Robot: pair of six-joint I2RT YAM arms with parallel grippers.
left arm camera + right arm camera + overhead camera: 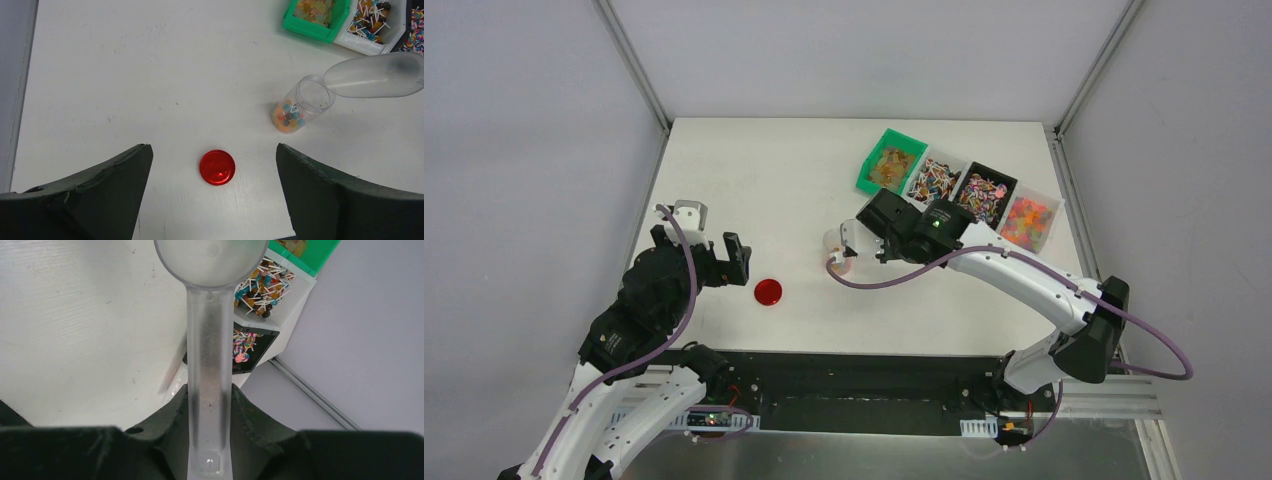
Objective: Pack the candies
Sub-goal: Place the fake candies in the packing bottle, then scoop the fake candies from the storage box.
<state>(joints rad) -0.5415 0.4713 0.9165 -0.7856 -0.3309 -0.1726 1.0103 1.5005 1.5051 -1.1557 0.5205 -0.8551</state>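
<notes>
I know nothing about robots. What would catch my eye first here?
Four bins of bright candies line the table's far right corner. The right gripper, shut on a clear scoop, holds it at the mouth of an open jar with some candies inside. A red lid lies alone nearer the front.

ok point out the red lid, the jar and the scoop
red lid [217, 167], left wrist view, centre of its top
jar [301, 106], left wrist view, middle of its clear wall
scoop [209, 390], right wrist view, middle of its handle
</notes>
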